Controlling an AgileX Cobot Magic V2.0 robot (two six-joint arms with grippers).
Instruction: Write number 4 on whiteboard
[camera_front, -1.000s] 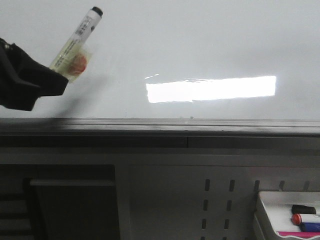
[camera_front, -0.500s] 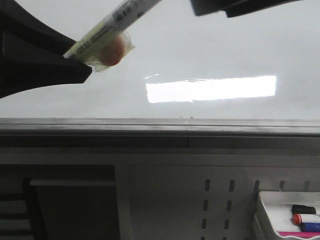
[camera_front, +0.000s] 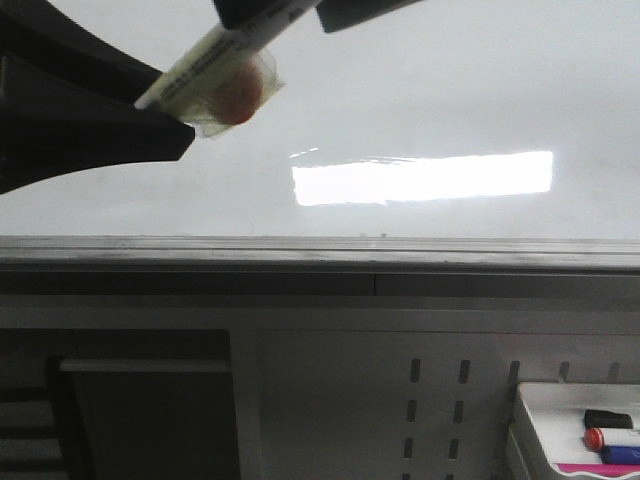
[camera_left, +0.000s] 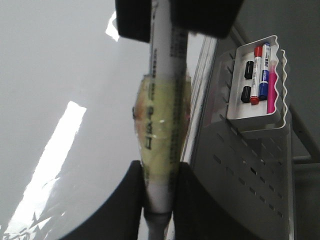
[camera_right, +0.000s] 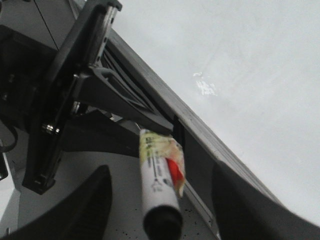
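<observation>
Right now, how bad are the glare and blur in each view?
Front view: a bright rectangular reflection glares on the whiteboard; the left gripper is a dark, unlit shape. Left wrist view: a glare streak on the board; the marker is soft, its print hard to read. Right wrist view: only a small glint; the right gripper fingers are blurred.

A white marker (camera_right: 156, 190) with a dark cap and a yellowish-red taped wrap sits between the right gripper's (camera_right: 161, 200) spread fingers (camera_right: 85, 205), its far end clamped in the left gripper (camera_right: 75, 95), beside the whiteboard (camera_right: 240, 60).
</observation>
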